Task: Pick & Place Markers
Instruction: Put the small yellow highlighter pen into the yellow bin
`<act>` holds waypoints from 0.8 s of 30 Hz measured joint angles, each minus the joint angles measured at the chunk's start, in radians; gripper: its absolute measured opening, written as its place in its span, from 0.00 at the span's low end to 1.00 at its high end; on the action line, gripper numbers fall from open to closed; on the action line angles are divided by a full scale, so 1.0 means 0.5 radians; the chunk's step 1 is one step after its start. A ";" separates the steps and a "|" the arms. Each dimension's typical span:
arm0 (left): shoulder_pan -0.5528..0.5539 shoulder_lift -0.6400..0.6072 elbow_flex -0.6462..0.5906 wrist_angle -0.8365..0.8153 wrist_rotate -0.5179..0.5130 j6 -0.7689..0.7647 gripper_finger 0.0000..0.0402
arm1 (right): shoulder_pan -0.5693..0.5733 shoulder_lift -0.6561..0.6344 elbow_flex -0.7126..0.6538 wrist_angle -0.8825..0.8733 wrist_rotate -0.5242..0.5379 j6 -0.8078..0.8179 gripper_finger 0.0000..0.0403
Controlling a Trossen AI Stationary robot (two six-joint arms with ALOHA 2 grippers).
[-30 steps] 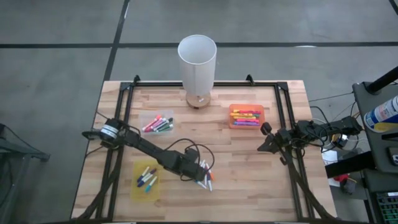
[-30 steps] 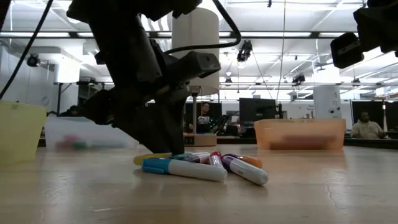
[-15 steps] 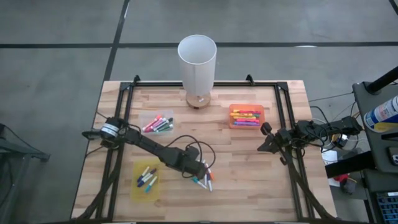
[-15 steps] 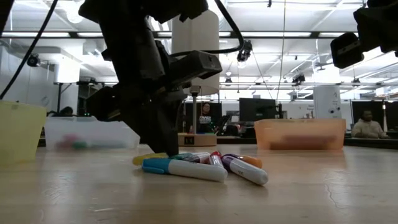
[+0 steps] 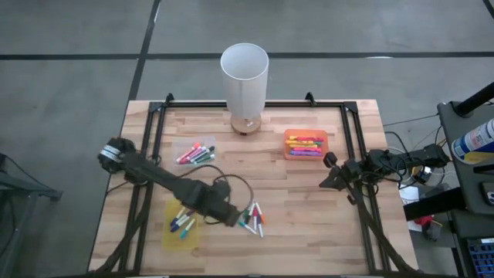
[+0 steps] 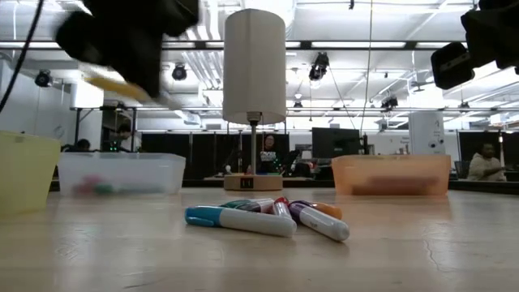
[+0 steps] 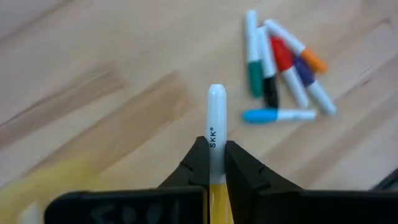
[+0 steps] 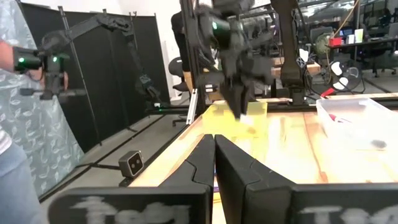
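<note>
left claw (image 7: 216,163) is clamped on a yellow-capped white marker (image 7: 216,124), lifted off the surface (image 5: 309,193) and hanging between the yellow tray (image 5: 182,225) and the loose pile of markers (image 5: 252,218). right claw (image 8: 214,155) has its fingers pressed together, holding nothing, parked at the right edge of the surface. so far a few markers already lie in the yellow tray, several more in the clear tray (image 5: 194,152), and a bunch in the orange tray (image 5: 305,144). about half a dozen markers are left in the loose pile, by my count. judging from this, sorting is well along; the held one has yet to be dropped, likely into the yellow tray.
</note>
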 joint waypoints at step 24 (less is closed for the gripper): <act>-0.858 -0.255 -0.470 -0.476 -0.134 -1.175 0.14 | 0.000 -0.001 0.000 0.002 0.000 0.000 0.02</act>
